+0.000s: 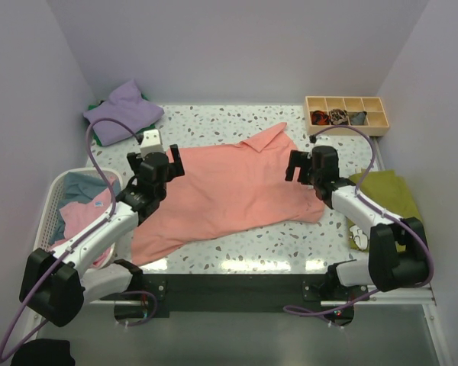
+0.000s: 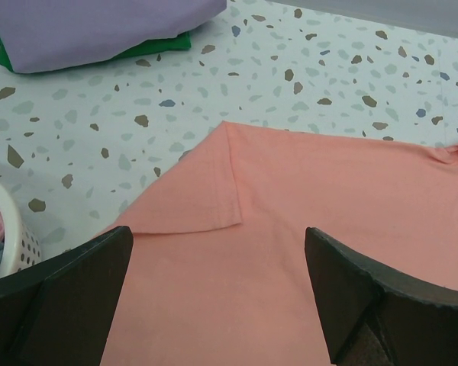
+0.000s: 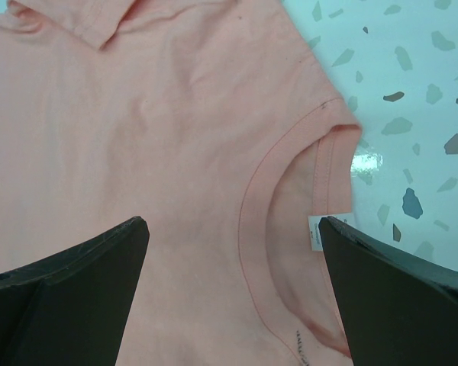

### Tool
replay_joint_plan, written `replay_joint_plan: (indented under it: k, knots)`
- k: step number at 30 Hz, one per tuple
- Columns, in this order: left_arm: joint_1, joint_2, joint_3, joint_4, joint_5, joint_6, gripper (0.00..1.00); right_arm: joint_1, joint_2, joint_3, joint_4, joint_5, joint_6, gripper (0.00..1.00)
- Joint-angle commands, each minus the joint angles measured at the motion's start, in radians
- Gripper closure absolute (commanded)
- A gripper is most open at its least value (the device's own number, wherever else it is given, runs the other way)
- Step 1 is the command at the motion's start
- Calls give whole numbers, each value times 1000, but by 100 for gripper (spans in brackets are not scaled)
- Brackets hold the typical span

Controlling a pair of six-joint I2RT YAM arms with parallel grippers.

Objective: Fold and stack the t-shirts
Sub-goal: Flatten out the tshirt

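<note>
We log salmon-pink t-shirt (image 1: 229, 191), flat on table (image 1: 259, 245), long axis L-R betw. our arms: collar (image 3: 256, 229) under right gripper (image 3: 233, 225), bottom hem under left gripper (image 2: 217, 236), both jaws wide open, holding nothing.

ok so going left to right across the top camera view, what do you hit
white basket → left gripper → salmon-pink t-shirt → right gripper → olive-green shirt

middle: spread shirt (image 1: 229, 191) is laid flat on the surface (image 1: 214, 122)
far left corner: folded pile (image 1: 124, 112) is stacked
left edge: basket (image 1: 53, 191), shirts (image 1: 84, 213) dumped in it
far right corner: divided tray (image 1: 346, 98)
right edge: crumpled shirt (image 1: 385, 191)
</note>
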Motion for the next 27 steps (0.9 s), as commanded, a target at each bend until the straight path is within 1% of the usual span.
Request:
replay_joint_plan:
  k: [1, 6, 8, 12, 20, 27]
  knots:
    - [8, -34, 17, 36, 2, 28, 0, 1, -26, 39, -3, 29, -18, 1]
    - [9, -54, 20, 25, 3, 50, 0, 1, -50, 45, -20, 55, -19, 1]
    - [9, -60, 17, 25, 5, 56, 0, 2, -62, 45, -51, 69, -13, 1]
    - [11, -69, 19, 25, 29, 48, 0, 1, -75, 54, -74, 116, 8, 1]
    - [11, -79, 14, 25, 41, 55, 0, 1, -81, 72, -83, 104, -9, 1]
    - [11, -53, 33, 34, 45, 62, 0, 1, -79, 78, -94, 112, -21, 1]
